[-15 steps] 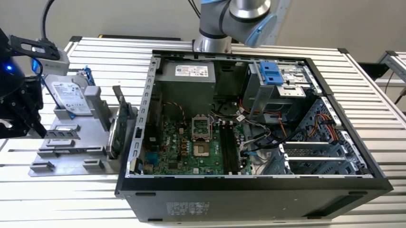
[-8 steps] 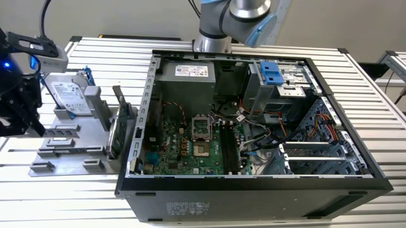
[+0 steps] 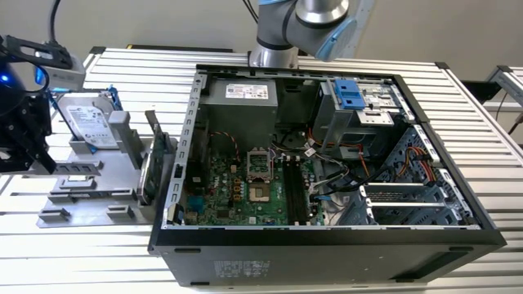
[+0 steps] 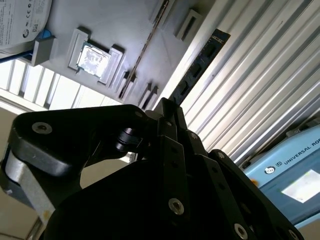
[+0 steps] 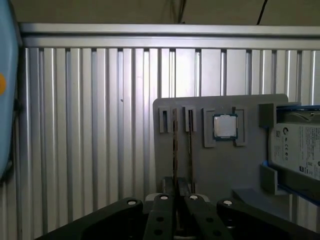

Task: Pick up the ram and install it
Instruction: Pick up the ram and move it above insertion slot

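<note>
One ram, a dark narrow stick, pinched at one end by the claw, fingers closed tight on it, stick jutting straight out past the fingertips, held over the grey parts tray

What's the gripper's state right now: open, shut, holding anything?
The gripper: closed, holding the ram by one end, seen in the second wrist view.
</note>
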